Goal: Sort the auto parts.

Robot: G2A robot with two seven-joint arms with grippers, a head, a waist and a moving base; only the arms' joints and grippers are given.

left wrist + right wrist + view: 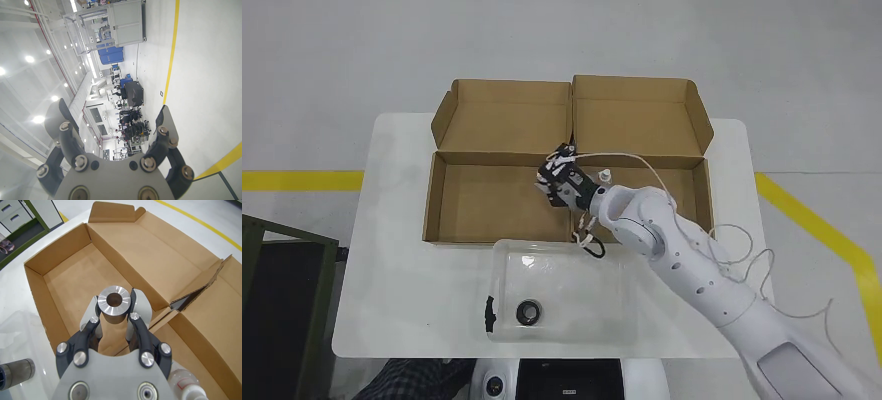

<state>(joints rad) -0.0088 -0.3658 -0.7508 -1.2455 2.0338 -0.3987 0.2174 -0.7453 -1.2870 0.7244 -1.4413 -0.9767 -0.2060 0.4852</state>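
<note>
Looking down on the white table, you find two open cardboard boxes side by side at 12 o'clock, lids folded back, and a clear bin at 6 o'clock. The right gripper hangs just above the table's middle, over the end of the left box that meets the right box. From its wrist camera you see the claw narrowed to the width of a metal sleeve, one finger pressed against each side; the sleeve is a short, thick-walled steel cylinder with its bore facing the camera, held above the box floor and touching no cardboard. In the bin, toward 7 o'clock, lie a black ring and a small black piece, near each other but apart. At the wrist view's edge sits what may be a second metal cylinder; you cannot tell what it rests on. The left gripper points out into the room, spread wide with nothing between its fingers.
</note>
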